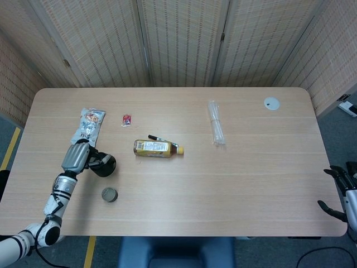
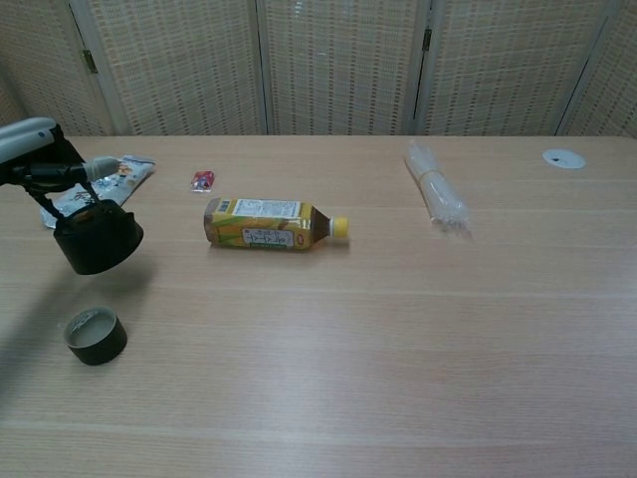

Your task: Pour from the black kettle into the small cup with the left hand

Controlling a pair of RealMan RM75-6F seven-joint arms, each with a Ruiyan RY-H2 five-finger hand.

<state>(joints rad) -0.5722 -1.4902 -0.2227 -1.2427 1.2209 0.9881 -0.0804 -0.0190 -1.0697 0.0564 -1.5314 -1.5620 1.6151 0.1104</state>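
At lower left of the frame, the left hand (image 2: 40, 164) is gripping the black kettle (image 2: 97, 238) above the small cup (image 2: 95, 336), its fingers closed on the handle, while the right hand (image 1: 340, 192) is hanging open-fingered at lower right.

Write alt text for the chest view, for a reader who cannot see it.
The robot's left hand holds a black kettle lifted and tilted above the light wooden table, behind a small dark round cup standing nearer the camera. A yellow-labelled plastic bottle lies on its side mid-table, with a clear bundle of straws to the right.
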